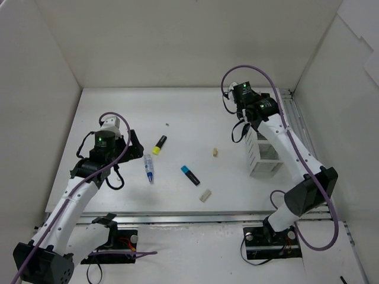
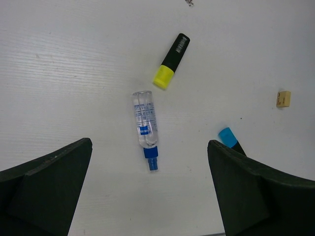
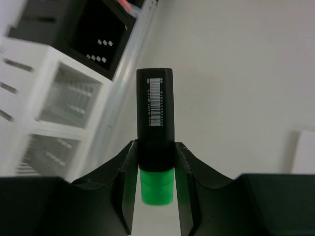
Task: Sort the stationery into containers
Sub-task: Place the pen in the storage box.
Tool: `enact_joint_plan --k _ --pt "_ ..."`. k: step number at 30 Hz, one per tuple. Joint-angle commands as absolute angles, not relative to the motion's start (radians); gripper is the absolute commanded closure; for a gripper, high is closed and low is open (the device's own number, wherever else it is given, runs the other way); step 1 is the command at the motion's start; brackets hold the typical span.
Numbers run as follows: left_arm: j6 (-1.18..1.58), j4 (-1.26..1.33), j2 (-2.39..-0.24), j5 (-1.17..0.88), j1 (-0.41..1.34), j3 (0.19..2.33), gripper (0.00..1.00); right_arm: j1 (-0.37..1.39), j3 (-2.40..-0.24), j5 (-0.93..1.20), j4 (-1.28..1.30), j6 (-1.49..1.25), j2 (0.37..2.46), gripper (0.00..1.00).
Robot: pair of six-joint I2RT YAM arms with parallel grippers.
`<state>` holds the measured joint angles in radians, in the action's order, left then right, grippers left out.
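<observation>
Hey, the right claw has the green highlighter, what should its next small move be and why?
Probably shift the right claw sideways toward the white organiser before releasing. It's shut on the green highlighter, and in the wrist view the open compartments sit off to the left, not in line with it.

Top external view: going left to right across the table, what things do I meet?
From the left: tube → yellow highlighter → blue highlighter → long eraser → small eraser → white organiser.

A white table (image 1: 195, 118) stands enclosed by plain white walls (image 1: 177, 41).
</observation>
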<state>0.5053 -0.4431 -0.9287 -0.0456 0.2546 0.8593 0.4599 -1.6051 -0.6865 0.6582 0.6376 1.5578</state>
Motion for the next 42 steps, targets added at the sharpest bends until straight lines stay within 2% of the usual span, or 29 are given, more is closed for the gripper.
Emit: enact_joint_plan --k 1,13,22,31,33,34,36,37,42 --pt "0.485 -0.387 -0.949 -0.04 0.259 0.922 0.01 0.41 -1.692 -0.71 0.722 0.94 1.597 0.99" --pt "0.465 -0.396 -0.991 -0.034 0.259 0.962 0.0 0.287 -1.91 -0.801 0.819 1.114 1.927 0.99" --pt "0.46 -0.405 -1.035 -0.035 0.259 0.983 0.01 0.273 -1.911 -0.781 0.865 1.129 2.062 0.98" --pt "0.459 -0.39 -1.057 -0.044 0.259 0.979 0.01 0.268 -1.951 -0.761 0.882 1.137 2.164 0.9" --pt "0.459 -0.385 -1.065 -0.046 0.25 0.979 0.0 0.27 -1.963 -0.753 0.882 1.135 2.181 0.85" --pt "0.459 -0.385 -1.066 -0.048 0.25 0.979 0.01 0.268 -1.971 -0.753 0.881 1.132 2.186 0.76" --pt "0.459 -0.385 -1.077 -0.051 0.25 0.985 0.01 0.273 -1.994 -0.756 0.882 1.126 2.206 0.66" --pt "0.459 -0.385 -1.08 -0.052 0.25 0.988 0.0 0.268 -2.002 -0.761 0.881 1.124 2.209 0.53" --pt "0.46 -0.382 -1.075 -0.057 0.25 0.988 0.01 0.278 -2.026 -0.764 0.879 1.117 2.174 0.41"
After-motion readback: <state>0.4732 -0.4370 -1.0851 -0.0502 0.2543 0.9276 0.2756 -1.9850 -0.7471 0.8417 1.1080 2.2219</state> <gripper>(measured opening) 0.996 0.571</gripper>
